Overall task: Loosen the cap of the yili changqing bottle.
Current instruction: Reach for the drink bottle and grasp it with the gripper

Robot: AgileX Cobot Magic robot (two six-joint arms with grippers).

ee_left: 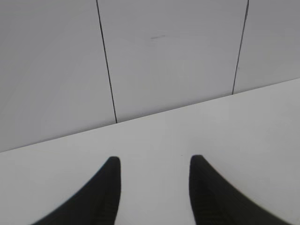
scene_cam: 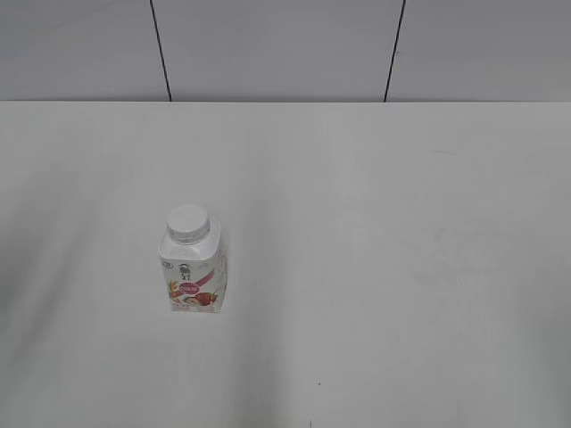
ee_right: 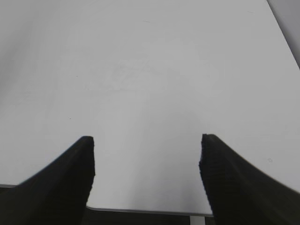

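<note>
On the table (scene_cam: 375,267), the yili changqing bottle (scene_cam: 190,272) stands upright — cap (scene_cam: 188,222) on.

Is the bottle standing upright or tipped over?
Upright. The bottle stands on its base on the table, with its white cap on top.

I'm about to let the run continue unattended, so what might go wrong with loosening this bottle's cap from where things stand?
1. The yili changqing bottle stands free on the table with nothing bracing it; a careless approach might tip or slide it.
2. Both the left gripper and the right gripper are open and empty, and neither wrist view shows the bottle, so both arms start without sight of it.
3. If the cap is turned before the body is held, the whole bottle may spin.
</note>
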